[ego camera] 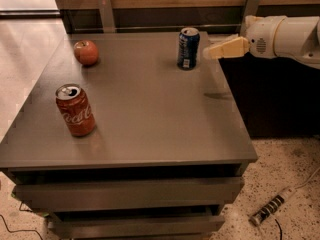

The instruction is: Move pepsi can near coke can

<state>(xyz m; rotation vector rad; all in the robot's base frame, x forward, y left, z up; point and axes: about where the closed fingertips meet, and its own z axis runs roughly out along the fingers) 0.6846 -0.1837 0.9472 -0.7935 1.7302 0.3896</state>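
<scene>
A red apple (86, 52) is seen at the grey table's (150, 119) far left. A power strip (267, 209) is laid on the floor (295, 164).
</scene>
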